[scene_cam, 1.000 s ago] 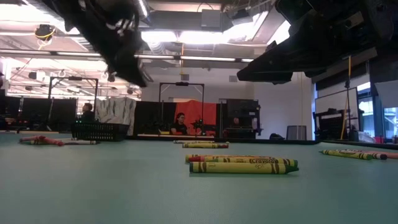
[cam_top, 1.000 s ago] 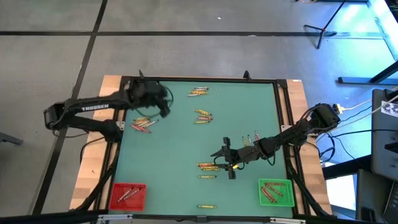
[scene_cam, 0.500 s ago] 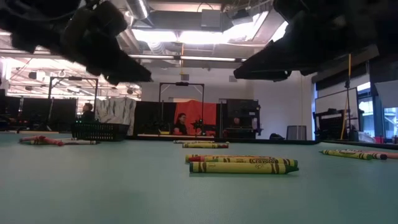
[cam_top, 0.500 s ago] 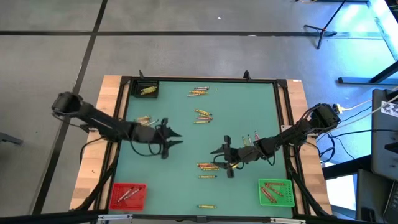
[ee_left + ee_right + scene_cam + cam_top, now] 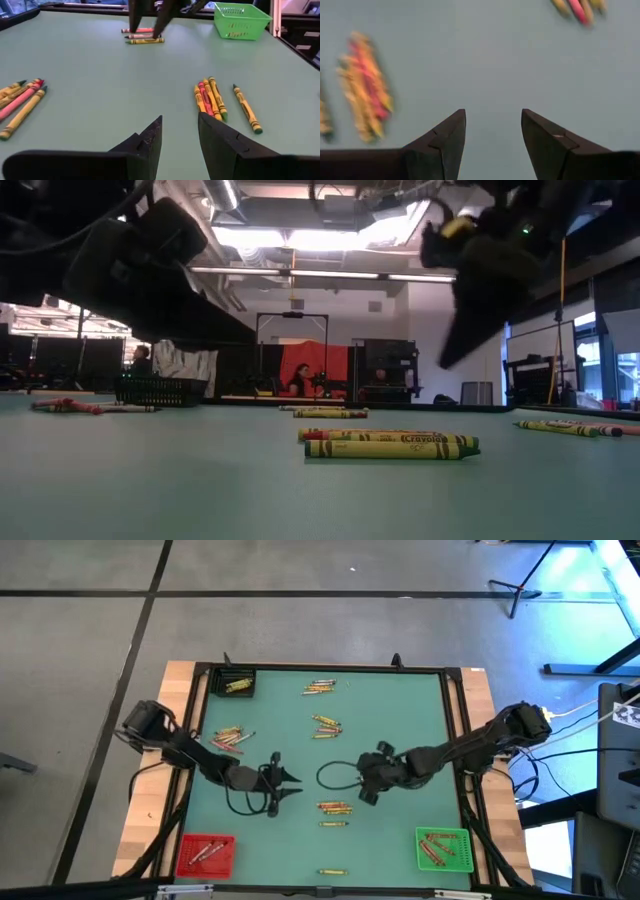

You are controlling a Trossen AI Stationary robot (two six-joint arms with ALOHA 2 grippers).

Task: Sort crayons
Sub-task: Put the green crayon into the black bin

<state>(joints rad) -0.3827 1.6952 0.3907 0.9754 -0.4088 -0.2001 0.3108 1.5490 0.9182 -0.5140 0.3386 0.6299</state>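
Observation:
Crayons [image 5: 335,807] lie in small loose groups on the green table [image 5: 400,700]: near the far edge [image 5: 320,687], at the centre [image 5: 327,726], at the left [image 5: 230,738] and between my grippers. My left gripper [image 5: 285,783] [image 5: 180,135] is open, low over the table left of centre, and points toward the table's right edge at a crayon group [image 5: 210,97]. My right gripper [image 5: 365,785] [image 5: 492,135] is open and tipped down over bare table right of centre, with blurred crayons [image 5: 365,85] to one side. Neither gripper holds anything.
A black bin [image 5: 236,685] with yellow crayons stands at the far left corner, a red bin [image 5: 205,853] at the near left and a green bin [image 5: 443,847] at the near right. One crayon [image 5: 332,871] lies near the front edge. A raised frame runs round the table.
My left gripper has swung from over the black bin toward the near edge and the table's centre, sinking low and turning to point toward the right edge. My right gripper has tipped from almost level to pointing steeply down, rolling as it did, and has shifted slightly toward the far edge.

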